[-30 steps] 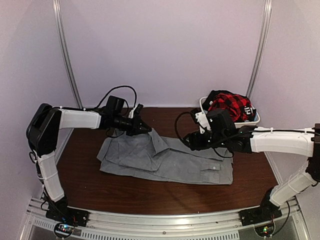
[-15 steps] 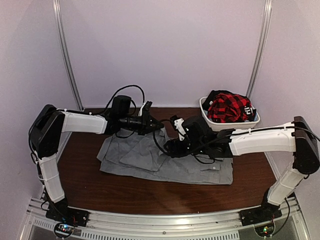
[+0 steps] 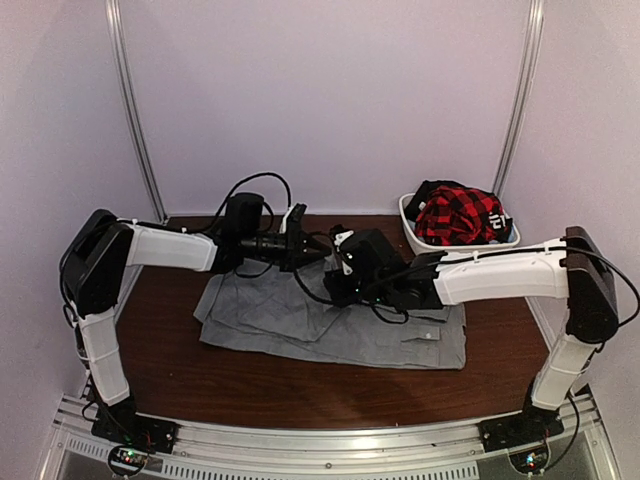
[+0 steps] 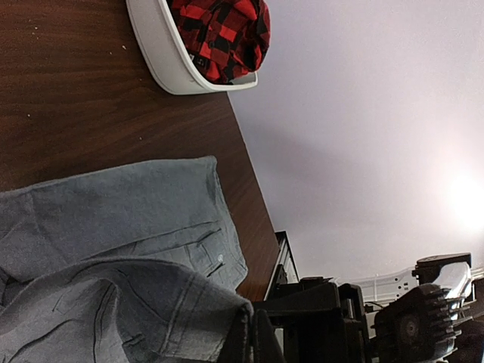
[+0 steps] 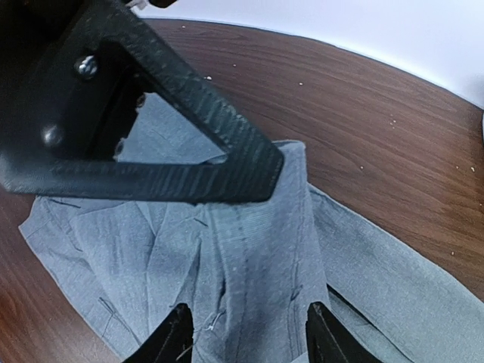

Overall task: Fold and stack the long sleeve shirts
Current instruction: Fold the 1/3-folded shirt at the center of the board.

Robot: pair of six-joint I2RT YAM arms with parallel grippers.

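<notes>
A light-grey button-up long sleeve shirt (image 3: 330, 325) lies spread on the brown table, one edge folded over. My left gripper (image 3: 316, 250) is shut on a raised fold of that shirt (image 4: 136, 302), and the pinch shows at the bottom of the left wrist view (image 4: 254, 339). From the right, my right gripper (image 3: 333, 283) comes close to the left one. It is open (image 5: 249, 339), its fingertips (image 5: 178, 333) straddling a lifted band of grey cloth (image 5: 261, 249). The left gripper's black finger (image 5: 189, 113) fills the top of the right wrist view.
A white basket (image 3: 428, 241) stands at the back right, and a red-and-black plaid garment (image 3: 460, 213) is heaped in it. The same basket (image 4: 162, 57) appears in the left wrist view. Bare wood lies in front of the shirt and to its left.
My left gripper has carried the shirt's edge rightward over the body. The right arm has swung left from near the basket to meet it, jaws narrowing somewhat.
</notes>
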